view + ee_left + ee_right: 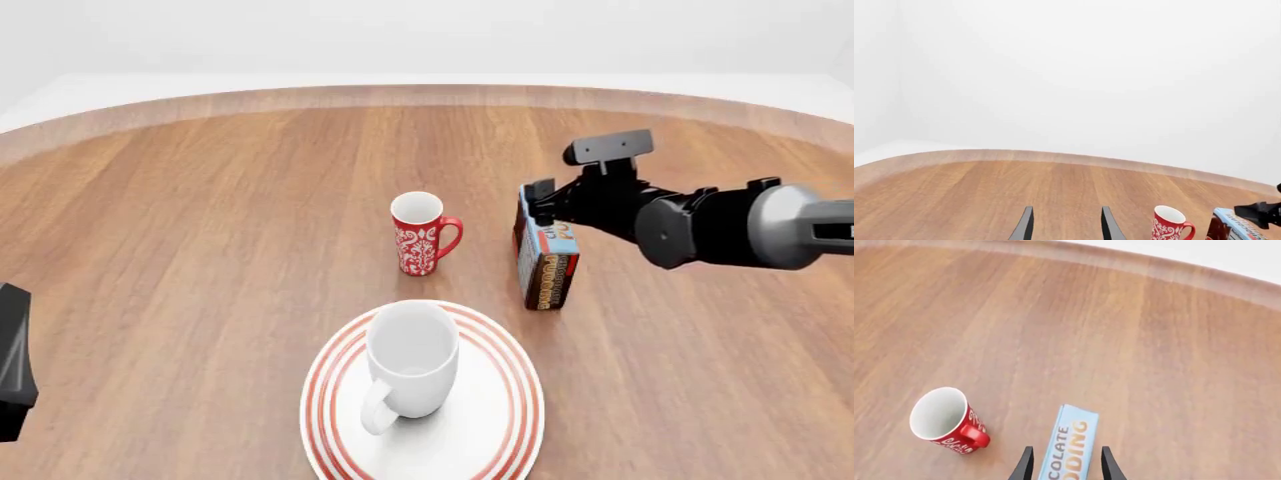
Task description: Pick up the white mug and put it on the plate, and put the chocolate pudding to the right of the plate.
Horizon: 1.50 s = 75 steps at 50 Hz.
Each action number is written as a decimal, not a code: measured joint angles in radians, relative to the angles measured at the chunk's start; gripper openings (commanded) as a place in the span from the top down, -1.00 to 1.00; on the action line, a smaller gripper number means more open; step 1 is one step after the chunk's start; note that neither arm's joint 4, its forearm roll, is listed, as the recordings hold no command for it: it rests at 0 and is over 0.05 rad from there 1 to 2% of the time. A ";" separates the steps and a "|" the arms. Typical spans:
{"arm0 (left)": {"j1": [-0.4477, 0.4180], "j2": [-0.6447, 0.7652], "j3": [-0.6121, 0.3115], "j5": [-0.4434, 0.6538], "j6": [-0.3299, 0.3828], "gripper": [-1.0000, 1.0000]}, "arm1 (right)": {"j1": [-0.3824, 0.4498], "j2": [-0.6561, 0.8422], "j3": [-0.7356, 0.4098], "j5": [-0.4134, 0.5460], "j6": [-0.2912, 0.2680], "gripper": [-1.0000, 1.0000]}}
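Note:
The white mug (411, 362) stands upright on the red-ringed plate (514, 400) at the near middle of the table, its handle toward me. The chocolate pudding (546, 262) carton stands on edge beyond the plate's right side, to the right of the red mug. My right gripper (537, 205) is open and straddles the carton's far end. In the right wrist view its fingers (1025, 466) flank the chocolate pudding (1071, 442), with a small gap on each side. My left gripper (1067, 230) is open and empty over bare wood.
A red patterned mug (422, 236) stands in the table's middle, left of the carton; it also shows as the red mug (944, 421) and the red mug (1169, 224). A dark part of the left arm (11, 362) sits at the near left edge.

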 measured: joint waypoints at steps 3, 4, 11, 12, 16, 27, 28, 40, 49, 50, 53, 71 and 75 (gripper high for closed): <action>0.000 0.000 0.000 0.000 0.000 -1.00 | 0.001 0.005 -0.002 0.000 -0.001 -1.00; 0.000 0.000 0.000 0.000 0.000 -1.00 | 0.001 0.006 -0.002 0.000 -0.002 -1.00; 0.000 0.000 0.000 0.000 0.000 -1.00 | 0.002 0.017 -0.005 -0.001 -0.005 -1.00; 0.000 0.000 0.000 0.000 0.000 -1.00 | 0.002 0.018 -0.006 -0.001 -0.005 -1.00; 0.000 0.000 0.000 0.000 0.000 -1.00 | 0.002 0.025 -0.008 -0.001 -0.006 -1.00; 0.000 0.000 0.000 0.000 0.000 -1.00 | 0.004 0.042 -0.013 -0.001 -0.003 -1.00; 0.000 0.000 0.000 0.000 0.000 -1.00 | 0.004 0.043 -0.013 -0.001 -0.003 -1.00; 0.000 0.000 0.000 0.000 0.000 -1.00 | 0.010 0.062 -0.021 0.002 0.001 -1.00; 0.000 0.000 0.000 0.000 0.000 -1.00 | 0.014 0.075 -0.029 0.007 0.008 -1.00; 0.000 0.000 0.000 0.000 0.000 -1.00 | 0.014 0.076 -0.030 0.007 0.009 -1.00; 0.000 0.000 0.000 0.000 0.000 -1.00 | 0.014 0.079 -0.031 0.008 0.010 -1.00; 0.000 0.000 0.000 0.000 0.000 -1.00 | 0.010 0.089 -0.031 0.004 0.015 -1.00; 0.000 0.000 0.000 0.000 0.000 -1.00 | 0.009 0.092 -0.031 0.003 0.016 -1.00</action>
